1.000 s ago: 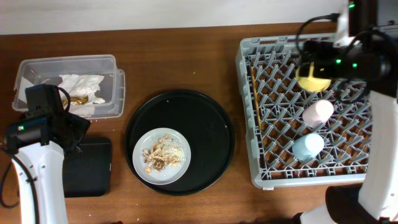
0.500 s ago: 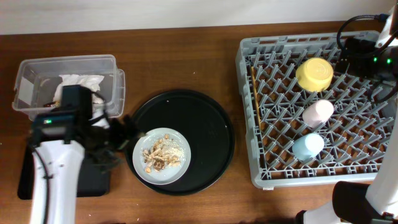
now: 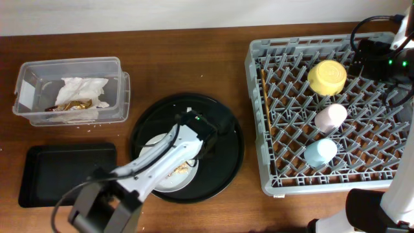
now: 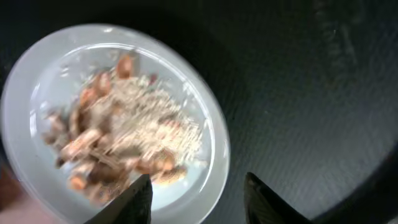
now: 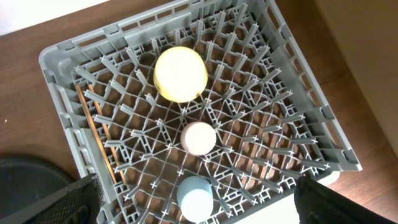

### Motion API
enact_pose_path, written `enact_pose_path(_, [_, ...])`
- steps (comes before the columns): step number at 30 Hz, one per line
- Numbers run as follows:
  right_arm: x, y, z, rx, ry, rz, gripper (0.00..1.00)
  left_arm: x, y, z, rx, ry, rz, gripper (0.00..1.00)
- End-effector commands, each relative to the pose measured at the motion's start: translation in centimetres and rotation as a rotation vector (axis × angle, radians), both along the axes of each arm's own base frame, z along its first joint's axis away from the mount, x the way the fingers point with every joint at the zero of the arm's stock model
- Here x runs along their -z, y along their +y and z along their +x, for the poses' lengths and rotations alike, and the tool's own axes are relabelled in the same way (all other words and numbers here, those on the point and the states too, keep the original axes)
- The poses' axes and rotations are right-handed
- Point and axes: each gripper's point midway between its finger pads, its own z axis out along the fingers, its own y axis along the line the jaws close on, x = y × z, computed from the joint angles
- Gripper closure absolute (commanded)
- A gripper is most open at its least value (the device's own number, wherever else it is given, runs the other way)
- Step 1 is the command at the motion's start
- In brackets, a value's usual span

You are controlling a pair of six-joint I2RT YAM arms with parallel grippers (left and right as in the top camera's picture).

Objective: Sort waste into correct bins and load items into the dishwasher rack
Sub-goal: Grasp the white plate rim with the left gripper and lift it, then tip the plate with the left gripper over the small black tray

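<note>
Right now the left gripper (image 4: 199, 199) hangs low over the round pale-grey plate (image 4: 34, 81), which sits on the large round black tray (image 4: 311, 93) in the middle of the wooden table (image 3: 194, 58). Its fingers stand apart. One is above the plate's near edge and the other is over the bare tray beside it, so the rim falls between them. The wrist view is blurred, but the jaws do not look clenched on anything. Beige-brown food scraps (image 4: 118, 137) are heaped on the plate.

Off to one side, the clear plastic box (image 3: 32, 71) holds the crumpled white napkins (image 3: 83, 87) and the brown wrapper (image 3: 71, 103). The shallow black rectangular tray (image 3: 65, 175) lies near it on the table.

Over at the grey dishwasher rack (image 3: 255, 58), the yellow bowl (image 3: 326, 76), pink cup (image 3: 330, 117) and light-blue cup (image 3: 321, 153) sit in a row among the pegs. The wooden chopsticks (image 3: 266, 107) lie along one inner edge of the rack. The right gripper (image 5: 198, 185) is held high above the rack with its jaws spread wide and nothing in them.
</note>
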Motion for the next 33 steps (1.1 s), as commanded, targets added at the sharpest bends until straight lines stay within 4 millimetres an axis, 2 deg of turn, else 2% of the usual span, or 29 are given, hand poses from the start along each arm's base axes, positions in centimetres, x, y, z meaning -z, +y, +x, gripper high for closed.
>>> enact_pose_path(1, [0.0,-0.3,-0.3,0.007,0.010,-0.016,0.01,2.3,-0.7,0.3,-0.020,0.002,0.040,0.54])
enact_pose_path(4, [0.0,-0.3,-0.3,0.008,0.009,-0.015,0.01,4.3,-1.5,-0.7,-0.110,0.016,0.062,0.55])
enact_pose_path(5, [0.0,-0.3,-0.3,0.008,0.009,-0.015,0.01,5.1,-1.3,-0.9,-0.138,0.028,0.077,0.59])
enact_pose_path(8, [0.0,-0.3,-0.3,0.008,0.009,-0.015,0.01,6.8,-1.0,-1.3,-0.150,0.063,0.116,0.62])
enact_pose_path(10, [0.0,-0.3,-0.3,0.007,0.010,-0.016,0.01,7.1,-1.2,-1.5,-0.146,0.065,0.123,0.65])
enact_pose_path(16, [0.0,-0.3,-0.3,0.007,0.010,-0.016,0.01,7.4,-1.5,-1.8,-0.133,0.064,0.123,0.88])
enact_pose_path(18, [0.0,-0.3,-0.3,0.007,0.010,-0.016,0.01,7.3,-1.1,-2.1,-0.133,0.078,0.141,0.91])
enact_pose_path(19, [0.0,-0.3,-0.3,0.007,0.010,-0.016,0.01,7.1,-0.7,-2.4,-0.133,0.092,0.159,0.99])
enact_pose_path(20, [0.0,-0.3,-0.3,0.007,0.010,-0.016,0.01,5.9,0.0,-2.3,-0.128,0.091,0.210,0.99])
enact_pose_path(22, [0.0,-0.3,-0.3,0.007,0.010,-0.016,0.01,4.1,0.1,-2.0,-0.125,0.091,0.240,0.99])
enact_pose_path(25, [0.0,-0.3,-0.3,0.007,0.010,-0.016,0.01,2.6,0.0,-1.9,-0.124,0.100,0.251,0.99])
enact_pose_path(28, [0.0,-0.3,-0.3,0.007,0.010,-0.016,0.01,0.8,1.1,-1.6,-0.143,0.115,0.292,0.99])
enact_pose_path(32, [0.0,-0.3,-0.3,0.008,0.009,-0.015,0.01,-2.7,4.3,1.5,-0.271,0.111,0.290,0.99])
enact_pose_path(33, [0.0,-0.3,-0.3,0.007,0.010,-0.016,0.01,-4.1,6.7,3.3,-0.340,0.098,0.274,0.99])
